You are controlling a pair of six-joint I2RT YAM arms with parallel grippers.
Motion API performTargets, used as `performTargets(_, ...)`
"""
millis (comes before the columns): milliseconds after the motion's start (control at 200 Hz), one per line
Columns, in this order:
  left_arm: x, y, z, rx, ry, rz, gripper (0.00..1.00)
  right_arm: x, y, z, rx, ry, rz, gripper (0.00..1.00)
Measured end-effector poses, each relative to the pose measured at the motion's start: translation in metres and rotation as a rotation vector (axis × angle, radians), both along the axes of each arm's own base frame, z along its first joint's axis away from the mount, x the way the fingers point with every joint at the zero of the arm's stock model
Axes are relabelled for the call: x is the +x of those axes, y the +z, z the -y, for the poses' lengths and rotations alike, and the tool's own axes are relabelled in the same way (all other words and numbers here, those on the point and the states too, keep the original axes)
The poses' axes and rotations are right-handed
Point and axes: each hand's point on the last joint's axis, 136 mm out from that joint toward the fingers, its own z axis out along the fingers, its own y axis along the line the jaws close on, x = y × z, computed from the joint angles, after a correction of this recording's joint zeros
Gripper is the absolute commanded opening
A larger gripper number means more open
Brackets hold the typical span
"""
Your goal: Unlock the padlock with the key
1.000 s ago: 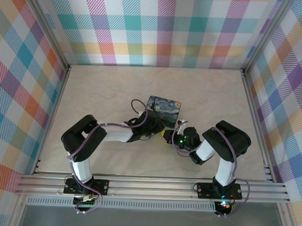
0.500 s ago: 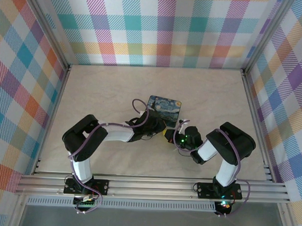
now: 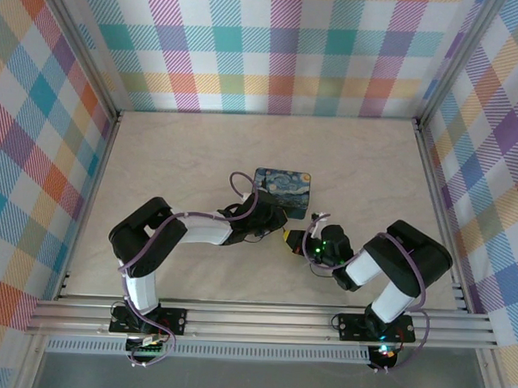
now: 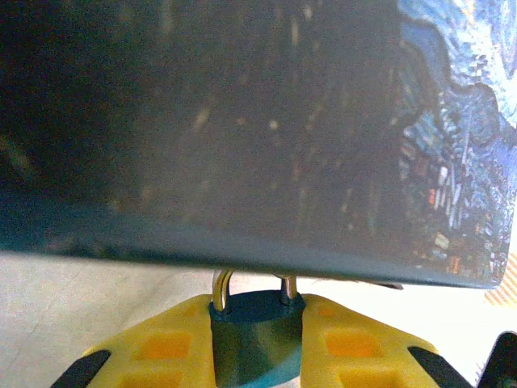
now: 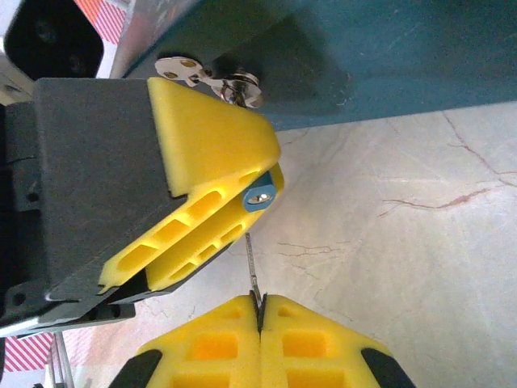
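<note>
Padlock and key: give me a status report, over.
Left gripper shut on padlock. Right gripper shut on key, tip just short of the keyhole, not in. Starry-night box close over the shackle.

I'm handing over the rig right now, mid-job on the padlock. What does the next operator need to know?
Left gripper: shut on the padlock, held against the edge of the starry box, keyhole end facing the right gripper.
Right gripper: shut on the key, blade aimed toward the keyhole, tip just short of it and slightly off line.
Done: both things grasped and brought face to face.
Left: line up the blade, insert, turn. Both shackle legs sit in the body, so it looks locked.
</note>
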Motion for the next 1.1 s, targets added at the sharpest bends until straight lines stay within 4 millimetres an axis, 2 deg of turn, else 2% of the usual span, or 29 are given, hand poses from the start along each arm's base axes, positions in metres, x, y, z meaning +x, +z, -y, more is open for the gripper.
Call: performTargets(1100, 0.000, 0.000, 0.000, -0.001, 0.000, 0.000, 0.18, 0.010, -0.001, -0.001, -0.028, -0.029, -0.006, 0.00)
